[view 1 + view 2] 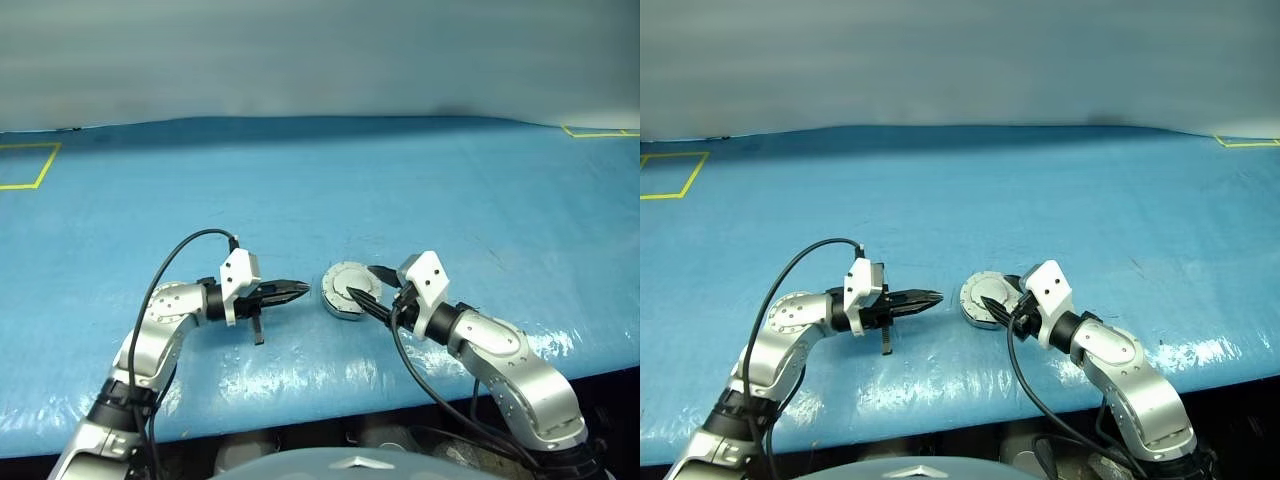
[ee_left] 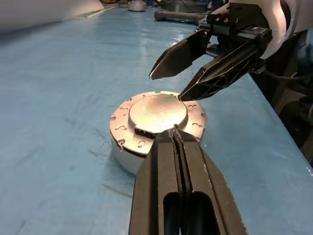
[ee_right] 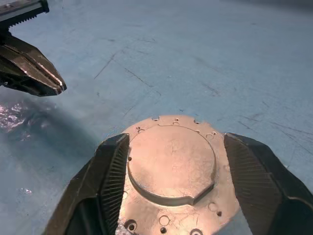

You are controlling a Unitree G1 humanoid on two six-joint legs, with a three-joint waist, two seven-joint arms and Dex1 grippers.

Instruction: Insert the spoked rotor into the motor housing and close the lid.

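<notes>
The motor housing (image 1: 343, 306) is a short round metal cylinder standing on the blue table. The lid (image 2: 157, 113) lies flat on top of it, plain grey outer face up, with small holes around its rim. The spoked rotor is hidden. My right gripper (image 1: 370, 290) is open, and its two fingers stand on either side of the lid's raised centre (image 3: 171, 164), just above it. My left gripper (image 1: 300, 291) is shut with nothing in it. It points at the housing from the left, with a short gap to it.
The blue table cover (image 1: 420, 190) stretches wide behind and to both sides of the housing. Yellow tape marks lie at the far left (image 1: 30, 165) and far right (image 1: 600, 131). The table's front edge (image 1: 330, 415) runs close below both arms.
</notes>
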